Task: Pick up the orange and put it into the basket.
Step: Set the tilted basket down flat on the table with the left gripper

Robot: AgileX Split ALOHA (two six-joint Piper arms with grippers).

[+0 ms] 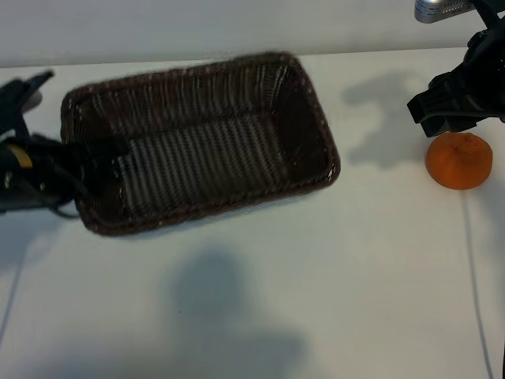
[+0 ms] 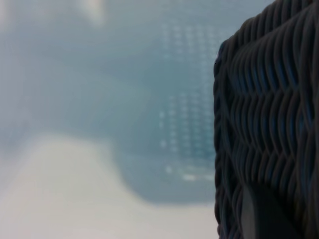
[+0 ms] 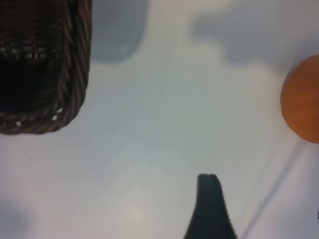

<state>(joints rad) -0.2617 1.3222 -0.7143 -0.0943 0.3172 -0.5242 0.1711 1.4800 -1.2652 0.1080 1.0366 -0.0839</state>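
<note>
We've got the basket (image 1: 201, 142) held up over the far-left part of the white worktop (image 1: 260, 300), long side skewed a bit against the worktop's far edge. Left gripper (image 1: 95, 150) is at the basket's left end, jaws clamped on the rim there, one finger reaching inside over the woven floor. Left wrist view is filled on one side w/ dark wicker wall (image 2: 269, 119), very close up; rest is blur. The basket is raised off the worktop.

Over by the right edge, the orange (image 1: 459, 161) rests on the worktop, well apart from the basket, puckered top facing up. Right gripper (image 1: 454, 110) hangs just on the far side of it, above, not touching as far as we see. Its jaws stand apart, nothing btwn them. In the right wrist view one dark fingertip (image 3: 209, 199) shows over bare worktop, the orange (image 3: 301, 99) off to one side, and the basket's rounded corner (image 3: 70, 99) at the other.
</note>
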